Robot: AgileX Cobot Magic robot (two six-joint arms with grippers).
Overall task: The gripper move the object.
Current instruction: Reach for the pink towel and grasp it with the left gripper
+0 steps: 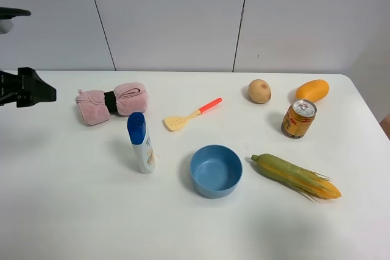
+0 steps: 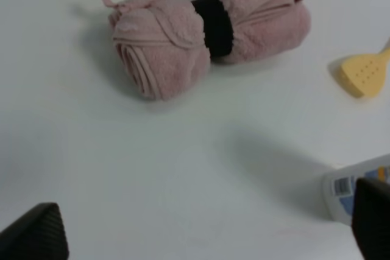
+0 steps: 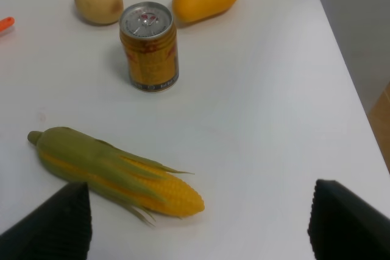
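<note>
The left tool (image 2: 201, 229) is spread wide, empty. Pinching the soft pink black-banded rolled towel (image 2: 210, 28) off-centre could drop it; the blue-capped white bottle (image 1: 141, 144) at its five o'clock might topple.

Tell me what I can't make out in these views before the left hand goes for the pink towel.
- Left hand: its wrist view shows only two fingertips at the frame edge; the high view crops it at the left edge.
- Right hand: outside the high view; only fingertips in its wrist view.
- Bottle: left wrist view, cropped by the edge and a fingertip.
- Spatula: handle cropped, same view.
- Can: print too small to read.
</note>
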